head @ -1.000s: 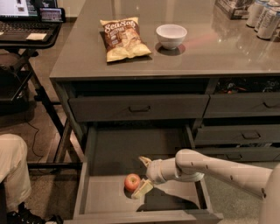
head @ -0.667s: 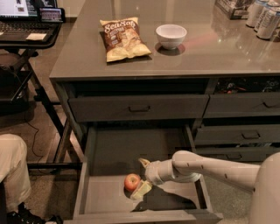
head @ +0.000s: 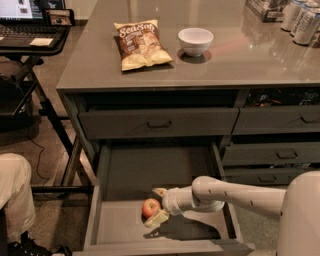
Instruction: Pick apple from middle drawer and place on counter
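- Apple (head: 150,207): small, round, red with a yellowish patch, lying on the floor of the middle drawer (head: 150,170), near its front left part
- Gripper (head: 154,206): inside that drawer, reaching in from the right; its two pale tan fingers (head: 160,192) are spread apart, one behind the apple and one in front, with the apple between them
- Can't tell whether either finger actually touches the apple; the front finger looks right against it
- Arm (head: 235,192): smooth off-white rounded shell with small dots along it, crossing over the drawer's right wall; its lower right part is cut off by the frame edge
- Middle drawer: pulled out, dark grey, flat matte floor, tall side walls; the front edge is partly cut off at the bottom; the arm throws a dark shadow on the floor
- Top drawer front (head: 125,125): shut, flat grey, small bar handle
- Counter (head: 250,65): glossy grey-brown top with a dark edge, showing reflections
- Chip bag (head: 141,44): crinkled brown and yellow foil, lying flat on the counter
- Bowl (head: 195,40): white, round, smooth, just right of the bag, apart from it
- Cans (head: 302,20): at the far right corner of the counter, cut off, labels not readable
- Laptop (head: 30,15): on a black desk at upper left, only partly in frame
- Trouser leg (head: 15,195): light fabric, at lower left, mostly out of frame
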{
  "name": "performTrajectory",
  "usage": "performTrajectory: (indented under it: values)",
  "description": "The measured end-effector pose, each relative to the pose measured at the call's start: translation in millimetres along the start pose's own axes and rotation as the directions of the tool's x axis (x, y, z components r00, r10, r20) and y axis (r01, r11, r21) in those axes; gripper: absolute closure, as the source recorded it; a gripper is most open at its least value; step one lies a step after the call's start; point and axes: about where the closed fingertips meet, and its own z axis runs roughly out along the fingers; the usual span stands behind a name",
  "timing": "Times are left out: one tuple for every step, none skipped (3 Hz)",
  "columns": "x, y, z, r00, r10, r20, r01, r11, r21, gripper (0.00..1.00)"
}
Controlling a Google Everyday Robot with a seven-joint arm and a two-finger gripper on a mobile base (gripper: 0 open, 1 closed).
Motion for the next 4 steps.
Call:
performTrajectory:
  values:
    - [1.9,2.9,4.5,1.0,-0.015,0.018,0.015,0.9999,0.007,0.43]
    - [2.8,2.8,2.3,0.999,-0.028,0.034,0.028,0.9994,0.021,0.66]
    - [5.5,1.7,0.5,0.999,-0.031,0.037,0.031,0.9995,0.009,0.89]
    - [-5.8,6.2,-27.2,0.996,-0.043,0.075,0.042,0.999,0.015,1.0]
